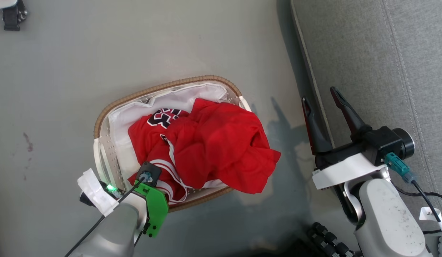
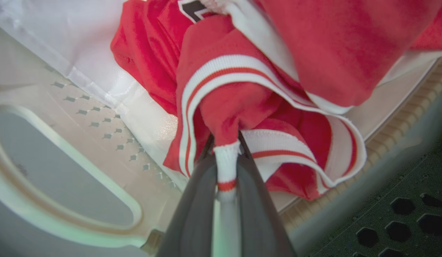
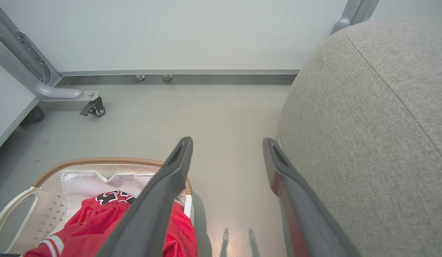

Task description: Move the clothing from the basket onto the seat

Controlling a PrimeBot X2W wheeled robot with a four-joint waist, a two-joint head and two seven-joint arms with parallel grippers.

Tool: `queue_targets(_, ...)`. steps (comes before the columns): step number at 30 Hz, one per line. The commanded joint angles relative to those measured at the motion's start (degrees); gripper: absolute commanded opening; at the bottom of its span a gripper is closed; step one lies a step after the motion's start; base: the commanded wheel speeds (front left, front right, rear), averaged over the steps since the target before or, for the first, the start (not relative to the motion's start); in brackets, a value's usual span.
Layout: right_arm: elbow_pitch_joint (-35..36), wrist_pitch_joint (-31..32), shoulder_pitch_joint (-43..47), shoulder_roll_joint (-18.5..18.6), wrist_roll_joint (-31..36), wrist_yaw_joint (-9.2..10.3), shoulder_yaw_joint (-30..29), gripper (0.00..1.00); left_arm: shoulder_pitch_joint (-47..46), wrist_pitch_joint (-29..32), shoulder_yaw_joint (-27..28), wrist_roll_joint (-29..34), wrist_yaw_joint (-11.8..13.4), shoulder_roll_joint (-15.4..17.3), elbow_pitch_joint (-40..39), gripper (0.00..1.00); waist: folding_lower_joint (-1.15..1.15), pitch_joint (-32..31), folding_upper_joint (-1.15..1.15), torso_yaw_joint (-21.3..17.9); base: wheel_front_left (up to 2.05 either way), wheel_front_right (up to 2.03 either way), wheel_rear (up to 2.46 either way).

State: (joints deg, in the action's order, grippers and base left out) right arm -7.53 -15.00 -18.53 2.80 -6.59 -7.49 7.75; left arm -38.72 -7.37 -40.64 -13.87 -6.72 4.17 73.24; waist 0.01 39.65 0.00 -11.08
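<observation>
Red cloth sits heaped in the middle of the head view: the clothing (image 1: 214, 146) lies bunched inside the basket (image 1: 99, 121), an oval white plastic one with small holes and a brown woven rim. One piece shows black numerals edged in white toward the upper left of the heap. A plainer red piece lies on top, and its lower right corner spills over the rim and hangs above the floor (image 1: 99, 53). Under the red, a white liner (image 1: 124, 117) covers the upper left part of the basket.

At the lower left edge of the heap the left arm reaches down into the basket. In the left wrist view the left gripper (image 2: 225, 142) has its two dark fingers drawn close together, pinching a fold of the white-and-red striped trim (image 2: 226, 167) between them. The fold runs down the narrow gap between the fingers, with more red cloth bunched just above the tips.

The right gripper (image 1: 320, 96) is at the right of the head view with its fingers spread wide and nothing between them. It hangs at the edge of the seat, apart from the clothing. The seat, grey woven fabric with stitched seams, takes up the upper right corner, beside the basket and not touching it.
</observation>
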Motion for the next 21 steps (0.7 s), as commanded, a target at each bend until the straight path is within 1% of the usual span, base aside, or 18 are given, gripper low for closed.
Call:
queue_targets(1, -0.3, -0.3, -0.1, 0.2, -0.2, 0.0, -0.1, 1.0, -0.2, -0.4, 0.2, -0.4, 0.1, 0.1, 0.3, 0.0, -0.01, -0.9, 0.0, 0.0, 0.0, 0.0, 0.0)
queue_targets(7, -0.7, -0.3, 1.4, 0.2, 0.6, 0.0, -0.3, 1.0, 1.4, -3.4, 0.5, -2.1, -0.1, -0.3, 0.3, 0.0, -0.01, -4.4, 0.0, 0.9, 0.0, 0.0, 0.0)
queue_targets(13, -1.6, -0.3, 3.1, 0.2, 1.9, 0.0, -1.3, 1.0, 2.8, -6.7, 0.3, -2.7, -0.3, -0.6, -1.3, 0.0, -0.01, -10.0, 0.0, 3.0, 0.0, 0.0, 0.0)
queue_targets(19, -2.3, -0.3, 5.6, 0.2, 3.7, 0.0, -2.8, 1.0, 3.9, -7.9, 0.7, -3.5, -0.4, -0.5, -5.0, 0.0, -0.01, -16.8, 0.0, 5.9, 0.0, 0.0, 0.0)
queue_targets(21, -2.5, -0.3, 6.6, 0.2, 4.2, 0.0, -3.4, 1.0, 4.1, -8.0, 0.9, -3.5, -0.5, -0.1, -7.5, 0.0, -0.01, -19.1, 0.0, 6.9, 0.0, 0.0, 0.0)
